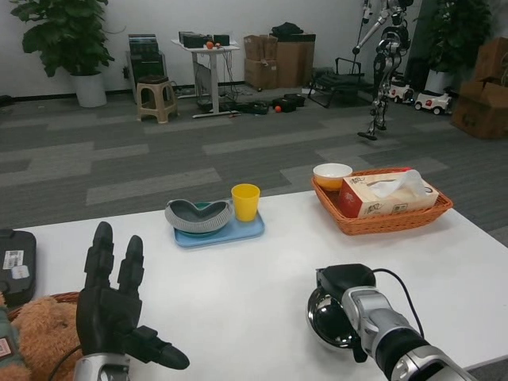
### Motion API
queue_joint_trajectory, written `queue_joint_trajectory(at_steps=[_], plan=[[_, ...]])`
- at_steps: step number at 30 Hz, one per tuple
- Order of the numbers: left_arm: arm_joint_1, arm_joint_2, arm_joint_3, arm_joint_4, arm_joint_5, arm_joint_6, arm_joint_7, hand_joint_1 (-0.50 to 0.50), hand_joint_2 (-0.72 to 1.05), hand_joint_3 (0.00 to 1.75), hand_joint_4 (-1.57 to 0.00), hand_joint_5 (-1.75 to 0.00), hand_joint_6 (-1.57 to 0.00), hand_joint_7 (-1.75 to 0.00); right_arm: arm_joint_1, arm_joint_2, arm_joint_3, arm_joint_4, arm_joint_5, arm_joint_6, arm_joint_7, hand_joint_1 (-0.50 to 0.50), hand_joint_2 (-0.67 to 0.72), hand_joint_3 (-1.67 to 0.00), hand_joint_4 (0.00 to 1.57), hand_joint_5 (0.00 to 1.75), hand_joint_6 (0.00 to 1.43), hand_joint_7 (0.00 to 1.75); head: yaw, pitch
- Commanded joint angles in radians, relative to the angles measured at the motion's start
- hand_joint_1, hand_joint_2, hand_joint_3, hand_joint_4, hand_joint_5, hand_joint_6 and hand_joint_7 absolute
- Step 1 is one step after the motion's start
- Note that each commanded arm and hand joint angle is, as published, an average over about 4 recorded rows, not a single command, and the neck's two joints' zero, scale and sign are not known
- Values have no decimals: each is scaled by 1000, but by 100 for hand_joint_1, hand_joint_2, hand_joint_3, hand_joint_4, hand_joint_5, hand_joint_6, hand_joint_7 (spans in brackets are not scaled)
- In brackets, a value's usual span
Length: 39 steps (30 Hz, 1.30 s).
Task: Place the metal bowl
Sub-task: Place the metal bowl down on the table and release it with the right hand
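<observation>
Down at the near right of the white table [262,278], the right hand [343,287] grips the metal bowl [327,321] by its far rim, the bowl resting on the tabletop. At the near left the left hand [111,305] is raised with its fingers spread, holding nothing, just beside a brown teddy bear [36,333]. Farther off, a blue tray [226,230] carries a grey bowl [198,214] and a yellow cup [245,202]. To the far right a wicker basket [381,216] holds a tissue box [385,197] and a small bowl [332,175].
</observation>
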Motion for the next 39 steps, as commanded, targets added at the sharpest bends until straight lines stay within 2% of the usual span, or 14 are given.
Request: queue_joint_trajectory(at_steps=[1,5,6,8,10,12,17,22,24,28,31,35,38,39], plan=[[-2,0,-3,2,-2,-4,0,-48,-72,4,0,0,0,0,-26,-1,5,12,10,16,-12,12,-16,-127,146,162,110,140,-1,-4],[-2,0,-5,2,-4,-4,0,-48,-72,0,0,0,0,0,-36,-1,17,28,21,49,-13,15,-18,-119,118,165,112,152,-4,-6],[-2,0,-5,3,-4,-4,0,-48,-72,0,0,0,0,0,-38,-1,26,31,28,57,-13,14,-19,-111,115,158,112,155,-4,-6],[-2,0,-6,3,-6,-4,0,-48,-72,0,0,0,0,0,-42,-1,41,41,39,70,-15,9,-22,-99,123,138,112,159,-5,-5],[-2,0,-6,3,-7,-4,0,-48,-72,0,0,0,0,0,-43,-1,44,47,40,70,-19,8,-22,-103,141,126,113,166,-5,-6],[-2,0,-6,3,-7,-4,0,-48,-72,0,0,0,0,0,-43,-1,44,51,40,69,-26,8,-22,-115,154,126,119,173,-6,-6],[-2,0,-7,3,-7,-4,0,-48,-72,0,0,0,0,0,-42,2,51,53,40,65,-46,9,-19,-135,157,126,136,164,-8,-5],[-2,0,-7,2,-7,-4,0,-48,-72,2,0,0,0,0,-42,2,50,53,41,64,-47,11,-13,-125,157,158,134,168,-8,-6],[-2,0,-6,2,-7,-4,0,-48,-72,0,0,0,0,0,-42,2,49,53,44,65,-47,9,-11,-121,151,170,134,168,-9,-6],[-2,0,-6,2,-7,-4,0,-48,-72,0,0,0,0,0,-42,2,40,62,97,66,-46,7,-7,-125,111,170,134,175,-9,-5],[-2,0,-6,2,-7,-4,0,-48,-72,0,0,0,0,0,-41,2,23,72,130,65,-44,0,3,-113,96,172,131,173,-9,-5],[-2,0,-6,2,-7,-4,0,-48,-72,0,0,0,0,0,-40,0,17,94,173,56,-31,-15,22,-103,91,175,130,168,-9,-5],[-2,0,-7,2,-7,-4,0,-48,-72,0,0,0,0,0,-40,-3,-11,117,184,25,-12,-23,30,-93,82,175,119,162,-8,-5],[-2,0,-8,2,-7,-4,0,-48,-72,0,0,0,0,0,-40,-5,-22,124,184,16,-3,-27,34,-85,71,172,106,162,-7,-4]])
